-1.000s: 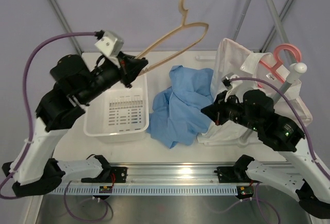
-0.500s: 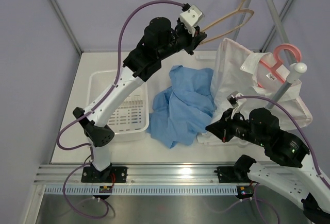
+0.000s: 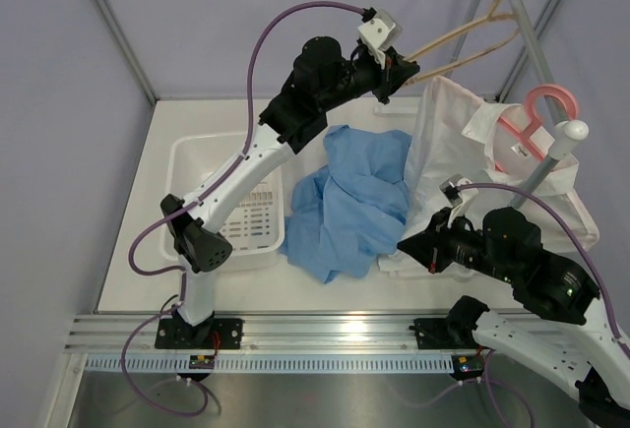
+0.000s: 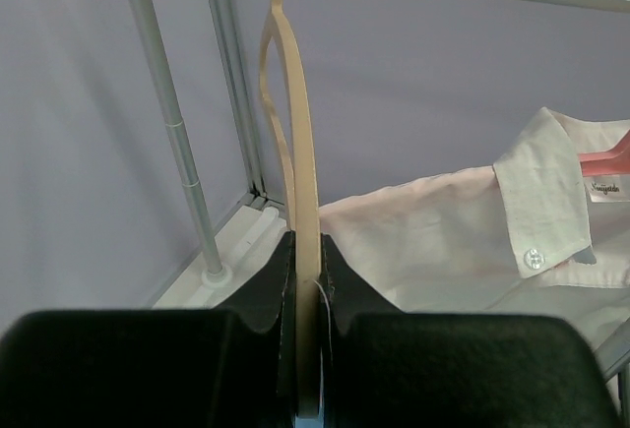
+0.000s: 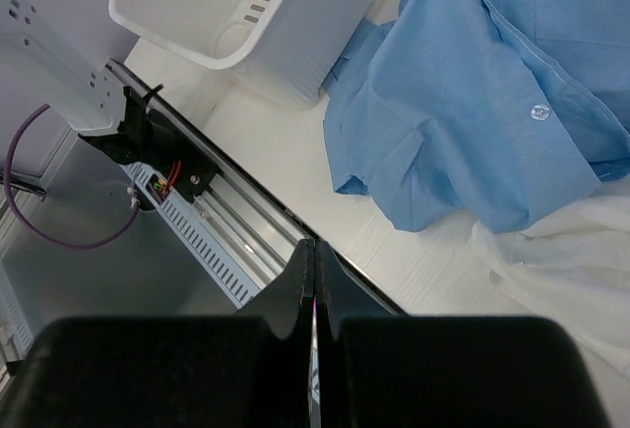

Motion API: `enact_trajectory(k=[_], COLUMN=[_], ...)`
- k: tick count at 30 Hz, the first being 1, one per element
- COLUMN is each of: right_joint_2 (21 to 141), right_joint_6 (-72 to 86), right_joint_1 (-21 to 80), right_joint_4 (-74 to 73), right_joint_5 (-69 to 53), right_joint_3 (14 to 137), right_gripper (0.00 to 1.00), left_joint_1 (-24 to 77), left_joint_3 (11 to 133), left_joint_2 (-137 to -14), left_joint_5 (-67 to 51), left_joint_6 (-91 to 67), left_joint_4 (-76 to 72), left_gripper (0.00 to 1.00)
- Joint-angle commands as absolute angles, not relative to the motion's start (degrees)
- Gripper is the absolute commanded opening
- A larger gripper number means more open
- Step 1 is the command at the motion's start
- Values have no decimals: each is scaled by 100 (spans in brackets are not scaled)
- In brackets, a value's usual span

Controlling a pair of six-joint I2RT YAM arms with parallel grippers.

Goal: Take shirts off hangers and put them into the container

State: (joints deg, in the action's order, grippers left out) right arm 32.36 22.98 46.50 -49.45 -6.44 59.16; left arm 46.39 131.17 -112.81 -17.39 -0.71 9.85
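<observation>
White plastic tub (image 3: 185, 164) sits at nine o'clock, its slotted floor in view. Light blue shirt (image 3: 345, 202) lies crumpled just beside it at centre. White shirt (image 3: 463, 152) hangs on the pink hanger (image 3: 539, 113) at two o'clock. Left gripper (image 3: 406, 72) pinches the tan hanger (image 3: 463, 39) at one o'clock. Right gripper (image 3: 402, 245) jaws are pressed together.

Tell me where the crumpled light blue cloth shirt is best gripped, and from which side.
Pinch a raised fold near the middle of the light blue cloth shirt, coming straight down from above: it lies heaped on the white table, folds facing up.
</observation>
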Motion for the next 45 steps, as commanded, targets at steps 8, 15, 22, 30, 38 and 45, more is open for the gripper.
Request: enact_trajectory(k=[8, 15, 22, 30, 38, 45], right_joint_2=[3357, 3410, 3428, 3305, 3480, 3586], right_joint_6=[2241, 2250, 2268, 2276, 2241, 2136], right_joint_1=[4711, 4702, 4711, 4711, 4711, 4711], right_joint_4=[-4869, -4852, -4790, -5026, -5159, -5343], right_joint_5=[-527, -475, -536, -396, -246, -246], right_joint_3=[6346, 6398, 6328, 6424, 6820, 7417], right_gripper=[0, 0, 0, 0, 0, 0], left_joint_1=[4685, 4685, 4597, 4588, 4456, 4438], left_joint_3=[12691, 11902, 11908, 11724, 11682, 10846], left_joint_2=[-10846, -10295, -10300, -10063, -10292, -10669], left_joint_5=[-1793, -1354, -1749, -1257, -913, -1311], left_joint_6=[-281, -378, -237, -211, -264, 17], left_joint_4=[1116, 1196, 1292, 990, 2407, 2935], left_gripper=[1, 28, 4, 0, 54, 58])
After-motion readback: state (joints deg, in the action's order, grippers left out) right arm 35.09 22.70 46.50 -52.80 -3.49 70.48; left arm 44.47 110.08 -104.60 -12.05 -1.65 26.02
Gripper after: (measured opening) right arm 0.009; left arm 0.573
